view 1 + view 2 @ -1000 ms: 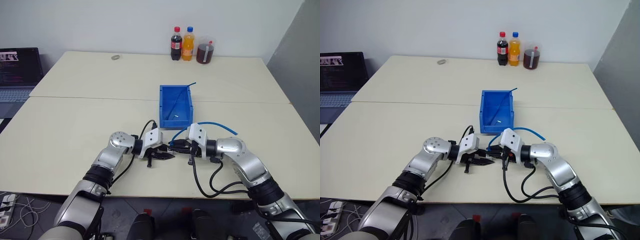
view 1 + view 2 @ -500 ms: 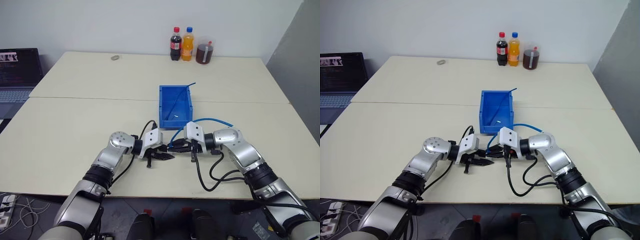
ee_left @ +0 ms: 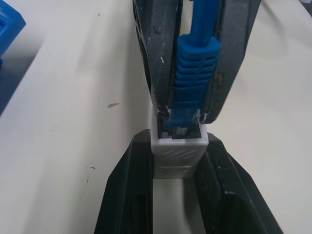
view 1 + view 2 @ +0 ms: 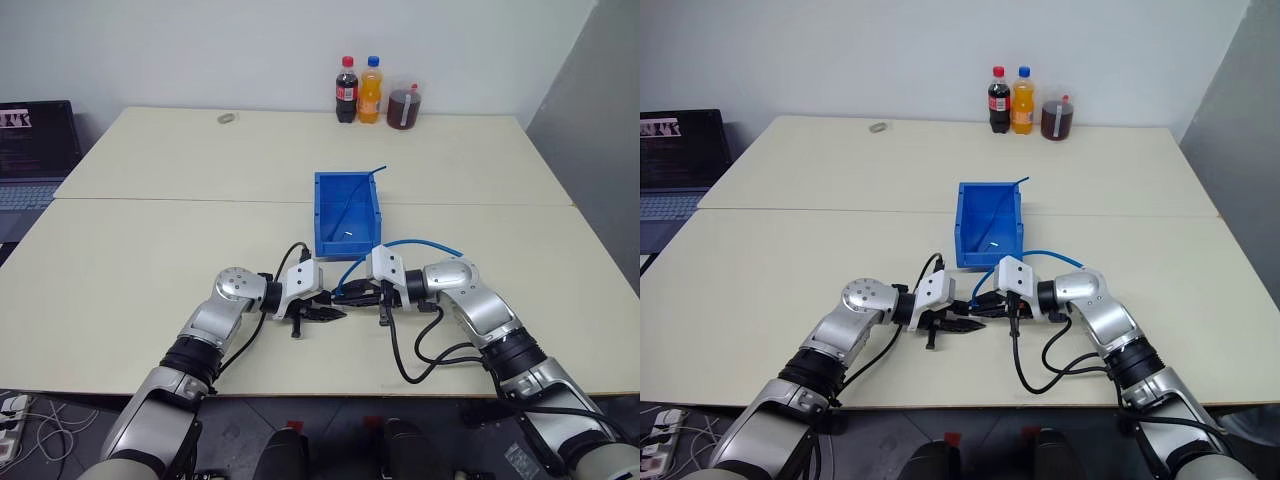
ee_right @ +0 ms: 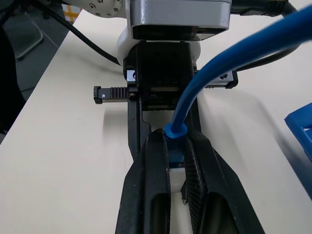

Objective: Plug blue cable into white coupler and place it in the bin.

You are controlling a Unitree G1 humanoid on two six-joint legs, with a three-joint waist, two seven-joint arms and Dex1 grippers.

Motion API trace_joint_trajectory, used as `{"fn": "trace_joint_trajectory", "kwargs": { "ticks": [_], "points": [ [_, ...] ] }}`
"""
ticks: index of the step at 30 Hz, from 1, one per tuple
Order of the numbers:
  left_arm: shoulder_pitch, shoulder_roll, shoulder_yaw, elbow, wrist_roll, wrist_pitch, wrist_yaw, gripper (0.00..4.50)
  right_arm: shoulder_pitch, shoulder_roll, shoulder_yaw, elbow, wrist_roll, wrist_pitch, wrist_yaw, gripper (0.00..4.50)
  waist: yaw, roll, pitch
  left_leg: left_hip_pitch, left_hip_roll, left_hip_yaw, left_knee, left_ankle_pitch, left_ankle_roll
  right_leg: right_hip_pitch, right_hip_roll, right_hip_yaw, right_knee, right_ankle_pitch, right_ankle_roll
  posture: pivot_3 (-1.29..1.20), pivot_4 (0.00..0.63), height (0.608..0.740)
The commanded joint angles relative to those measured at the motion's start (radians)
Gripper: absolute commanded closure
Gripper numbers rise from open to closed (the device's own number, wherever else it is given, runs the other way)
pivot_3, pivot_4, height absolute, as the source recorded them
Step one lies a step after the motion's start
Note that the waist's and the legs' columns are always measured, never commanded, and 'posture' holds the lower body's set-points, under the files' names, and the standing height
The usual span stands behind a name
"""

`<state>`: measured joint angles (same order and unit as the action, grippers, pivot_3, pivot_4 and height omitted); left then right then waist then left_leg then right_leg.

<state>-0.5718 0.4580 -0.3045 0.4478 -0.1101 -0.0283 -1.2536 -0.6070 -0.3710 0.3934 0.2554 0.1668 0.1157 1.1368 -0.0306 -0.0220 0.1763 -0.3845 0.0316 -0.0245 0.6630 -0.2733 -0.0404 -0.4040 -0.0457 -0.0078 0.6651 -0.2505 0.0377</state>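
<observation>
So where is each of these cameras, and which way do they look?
Head views: two eyes of one camera look forward and down at the cream table, both arms and the bright blue plastic bin.
Left wrist view: along the left gripper, shut on the small white plastic coupler.
Right wrist view: along the right gripper, shut on the light-blue cable.
Both wrist views share both jaws.

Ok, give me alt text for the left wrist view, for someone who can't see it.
The left gripper holds the white coupler between its black fingers, and the blue cable, clamped in the right gripper, has its plug at the coupler's socket. Under them is the beige table.
</observation>
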Motion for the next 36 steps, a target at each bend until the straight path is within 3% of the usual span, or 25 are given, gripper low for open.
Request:
{"fn": "trace_joint_trajectory", "kwargs": {
  "ticks": [1, 6, 11, 15, 18, 24, 30, 36],
  "points": [
    [-0.001, 0.020, 0.060, -0.070, -0.044, 0.033, 0.005, 2.96, 0.031, 0.008, -0.010, 0.000, 0.000, 0.119, -0.027, 4.34, -0.001, 0.000, 0.000, 0.000, 0.000, 0.000, 0.000, 0.000, 0.000, 0.000, 0.000, 0.000, 0.000, 0.000, 0.000, 0.00, 0.150, 0.740],
    [0.043, 0.076, 0.127, -0.218, -0.104, 0.148, 0.016, 2.07, 0.026, 0.015, -0.106, -0.198, 0.114, 0.331, -0.083, 4.34, 0.000, 0.000, 0.000, 0.000, 0.000, -0.001, 0.000, 0.000, 0.000, 0.000, 0.000, 0.000, 0.001, 0.000, 0.000, 0.00, 0.150, 0.740],
    [0.109, 0.144, 0.224, -0.453, -0.205, 0.352, 0.079, 0.98, -0.112, 0.068, -0.296, -0.276, 0.310, 0.695, -0.235, 4.34, -0.001, 0.002, 0.002, -0.002, 0.001, -0.001, 0.000, 0.000, 0.000, -0.002, 0.000, 0.000, 0.001, 0.000, 0.000, 0.00, 0.150, 0.740],
    [0.146, 0.142, 0.306, -0.591, -0.257, 0.473, 0.205, 0.10, -0.295, 0.132, -0.444, -0.107, 0.401, 0.866, -0.357, 4.34, 0.001, 0.002, 0.003, -0.002, 0.001, -0.001, 0.000, 0.000, 0.000, -0.002, 0.000, 0.000, 0.001, 0.000, 0.000, 0.00, 0.150, 0.740],
    [0.173, 0.131, 0.345, -0.671, -0.281, 0.541, 0.294, 0.05, -0.422, 0.158, -0.500, 0.103, 0.388, 0.855, -0.411, 4.34, 0.002, 0.002, 0.003, -0.002, 0.001, -0.001, -0.001, 0.000, 0.000, -0.002, 0.000, -0.001, 0.000, 0.000, 0.000, 0.00, 0.150, 0.740],
    [0.243, 0.080, 0.365, -0.778, -0.298, 0.600, 0.430, 0.05, -0.622, 0.167, -0.481, 0.594, 0.251, 0.634, -0.421, 4.34, 0.000, 0.002, 0.003, -0.003, 0.000, 0.001, -0.001, 0.000, 0.000, -0.002, -0.001, 0.001, -0.001, 0.000, 0.000, 0.00, 0.150, 0.740],
    [0.291, 0.079, 0.381, -0.851, -0.324, 0.645, 0.491, 0.00, -0.736, 0.175, -0.481, 0.847, 0.167, 0.500, -0.407, 2.95, -0.001, 0.002, 0.003, -0.009, 0.000, 0.001, -0.002, 0.000, 0.000, -0.008, -0.001, 0.000, -0.001, 0.000, -0.001, 0.00, 0.150, 0.740],
    [0.293, 0.081, 0.378, -0.857, -0.333, 0.653, 0.531, 0.00, -0.764, 0.167, -0.481, 0.894, 0.121, 0.449, -0.354, 1.56, -0.001, 0.002, 0.003, -0.010, 0.000, 0.001, -0.001, 0.000, 0.000, -0.008, -0.001, 0.000, -0.001, 0.000, -0.001, 0.00, 0.150, 0.740]
  ]
}}
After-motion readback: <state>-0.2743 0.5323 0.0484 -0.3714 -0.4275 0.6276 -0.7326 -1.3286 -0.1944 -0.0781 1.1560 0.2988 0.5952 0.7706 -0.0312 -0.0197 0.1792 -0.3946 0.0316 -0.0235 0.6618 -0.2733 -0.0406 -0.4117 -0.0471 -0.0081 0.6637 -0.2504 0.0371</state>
